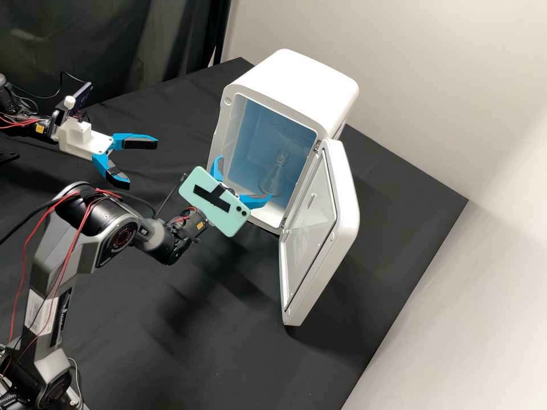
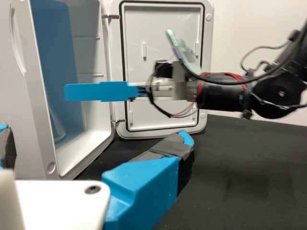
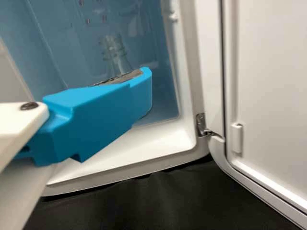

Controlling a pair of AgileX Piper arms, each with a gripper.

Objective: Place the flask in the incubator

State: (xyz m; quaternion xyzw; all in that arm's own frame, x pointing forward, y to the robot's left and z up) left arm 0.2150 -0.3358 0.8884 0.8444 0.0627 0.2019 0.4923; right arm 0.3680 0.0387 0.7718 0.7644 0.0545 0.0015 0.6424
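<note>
The incubator [image 1: 302, 80] at frame centre stands open, its door [image 1: 327, 228] swung to lower right, walling that side. The right gripper [image 1: 244, 179], fingers spread, occupies the mouth; the flask [image 1: 274, 171] stands at the back. Room to pass lies over the bench [image 1: 199, 330] at lower centre.

Black desk [image 1: 199, 324], dark curtain [image 1: 102, 40], pale wall [image 1: 456, 68].
The desk is covered in black cloth that lies in soft wrinkles and ends in a corner at the right. The curtain hangs in folds behind the desk's far left edge. The plain wall rises behind the far right edge, meeting the curtain near the desk's far corner.
</note>
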